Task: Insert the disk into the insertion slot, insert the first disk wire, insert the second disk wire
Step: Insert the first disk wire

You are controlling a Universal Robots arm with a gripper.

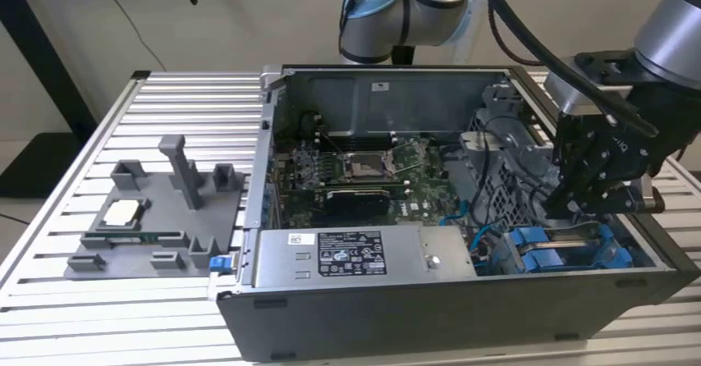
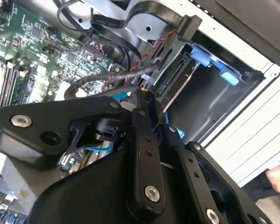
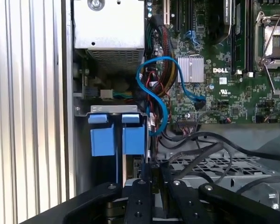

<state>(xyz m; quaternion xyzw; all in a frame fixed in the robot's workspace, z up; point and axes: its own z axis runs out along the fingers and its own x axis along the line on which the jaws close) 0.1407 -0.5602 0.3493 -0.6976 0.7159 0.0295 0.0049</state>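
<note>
Gripper (image 1: 577, 208) hangs inside the open computer case (image 1: 438, 317), tip pointing down at the insertion slot (image 3: 114, 110), the grey sheet-metal bay right under it. Grip state: cannot tell, since the tip is crowded by wiring in both wrist views and nothing shows clearly whether it has hold of anything. 2 blue carrier ends stand side by side in the slot. The one nearer the gripper tip is taken as the disk (image 3: 133, 139), seated in the bay with only its blue frame showing; the drive body is hidden. A thin blue cable (image 3: 155, 95) loops from the motherboard (image 3: 214, 84) toward the gripper and drops just beside the disk's carrier. Several black cables (image 3: 200, 145) cross a perforated metal cage close to the gripper, on the motherboard side; 1 braided one runs up near the tip in the second wrist view, contact unclear. Power-supply box (image 1: 362, 255) sits near the gripper, toward the exterior view's left. Well apart from the gripper, outside the case, a grey fixture tray (image 1: 153, 218) lies on the slatted table (image 1: 186, 103).
</note>
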